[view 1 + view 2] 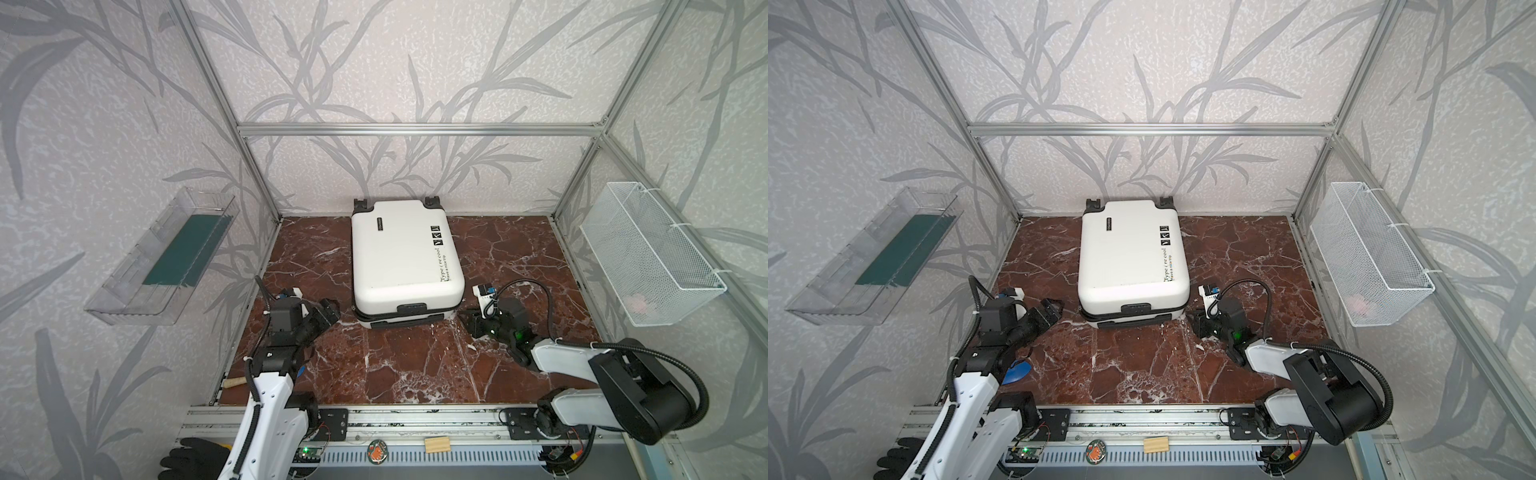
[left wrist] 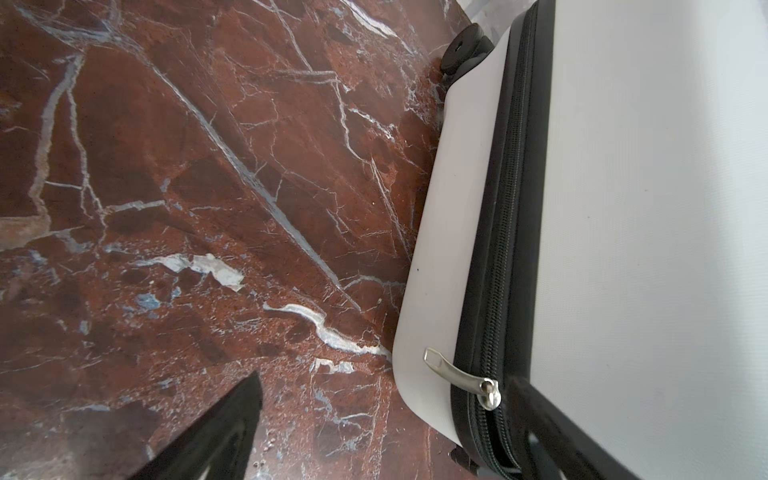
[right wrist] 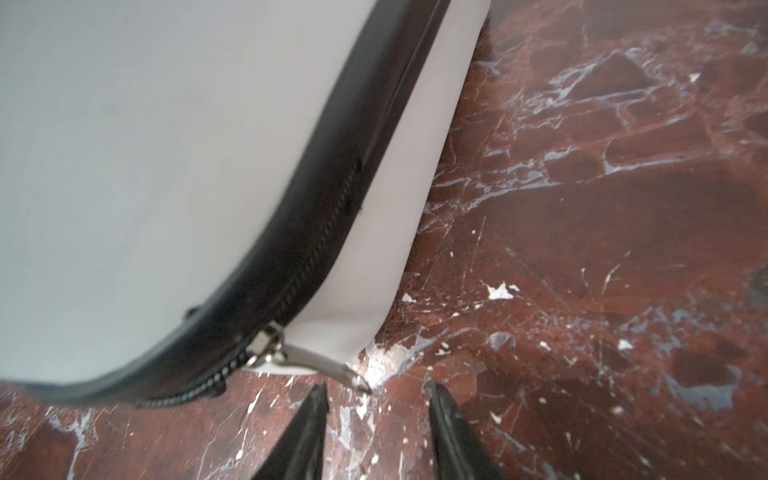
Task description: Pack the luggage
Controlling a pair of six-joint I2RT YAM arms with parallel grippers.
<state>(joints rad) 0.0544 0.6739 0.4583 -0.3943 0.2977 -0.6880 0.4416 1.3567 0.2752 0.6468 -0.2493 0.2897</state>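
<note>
The luggage [image 1: 405, 257] [image 1: 1131, 257] is a white hard-shell suitcase lying flat and closed at the back middle of the marble floor. Its black handle faces the front and its wheels face the back wall. My left gripper [image 1: 332, 309] [image 2: 384, 386] is open wide at the case's front left corner. One finger is over the black zipper seam beside a silver zipper pull [image 2: 453, 370], the other over the floor. My right gripper [image 1: 465, 318] [image 3: 375, 388] is open at the front right corner. The tip of a second zipper pull [image 3: 324, 363] lies between its fingertips, untouched.
A clear plastic bin [image 1: 166, 257] with a green sheet hangs on the left wall. A white wire basket [image 1: 648, 257] hangs on the right wall. A black glove [image 1: 195, 457] and a wooden block [image 1: 436, 444] lie on the front rail. Aluminium posts frame the floor.
</note>
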